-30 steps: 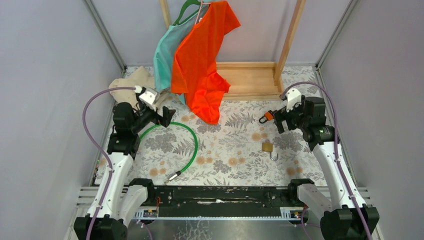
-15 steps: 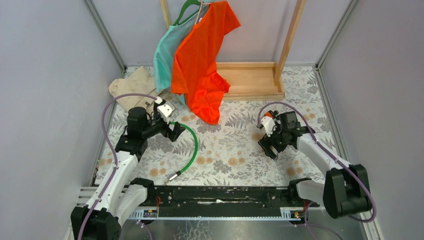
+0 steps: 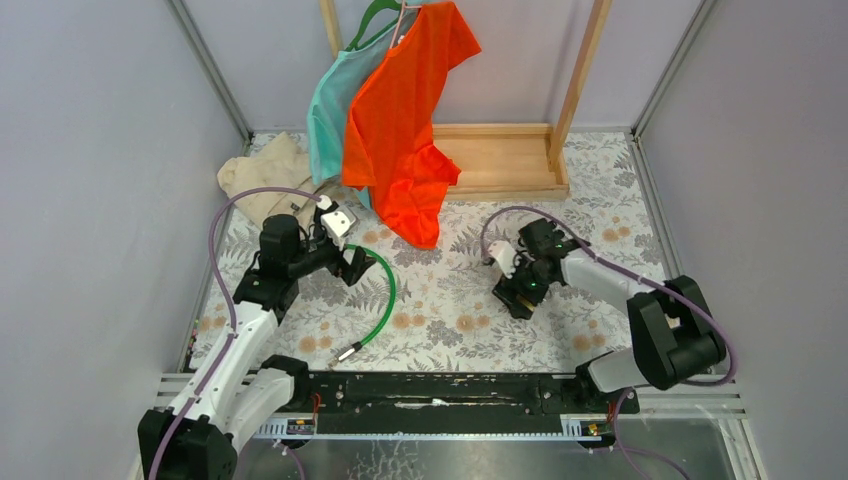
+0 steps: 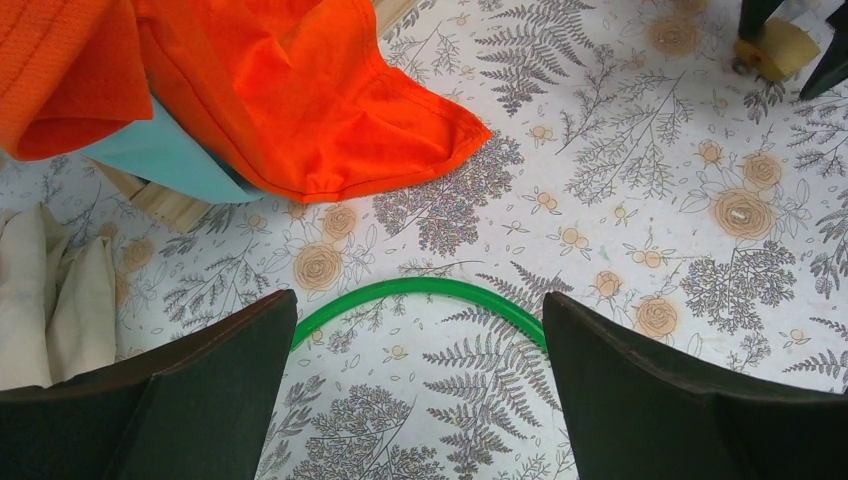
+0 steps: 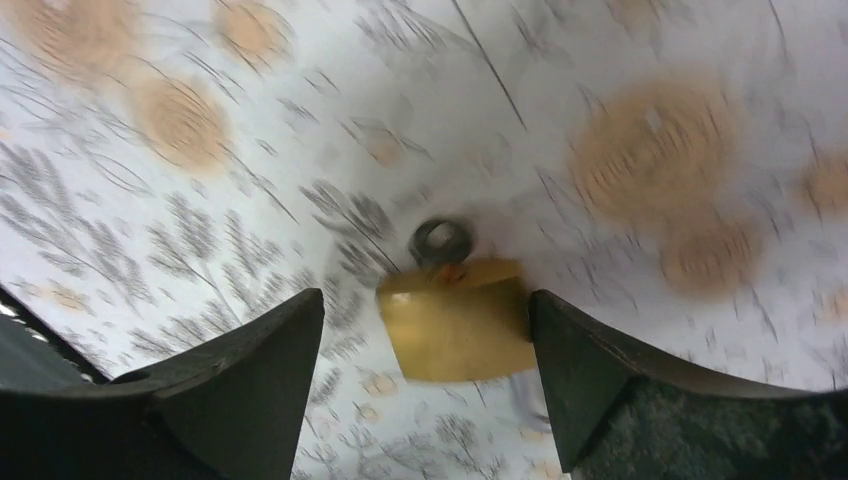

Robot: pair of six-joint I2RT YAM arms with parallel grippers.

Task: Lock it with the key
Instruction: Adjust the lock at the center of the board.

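In the right wrist view the brass padlock (image 5: 458, 320) lies on the flowered cloth between my right gripper's (image 5: 425, 300) open fingers; the picture is blurred. A black loop (image 5: 440, 240) and a speck of orange (image 5: 452, 272), the key, show at the padlock's far edge; the rest of the key is hidden. From above, the right gripper (image 3: 520, 297) points down and covers the padlock. The padlock also shows in the left wrist view (image 4: 778, 48). My left gripper (image 3: 355, 268) is open and empty above the green cable (image 4: 430, 286).
The green cable (image 3: 386, 290) curves to a metal tip (image 3: 348, 351) near the front. An orange shirt (image 3: 400, 120) and a teal shirt (image 3: 330, 110) hang on a wooden rack (image 3: 500, 160) at the back. A beige cloth (image 3: 260, 172) lies back left.
The right arm has swung down and left from holding the orange key in the air to straddling the padlock with open jaws. The left gripper has moved a little right over the cable.
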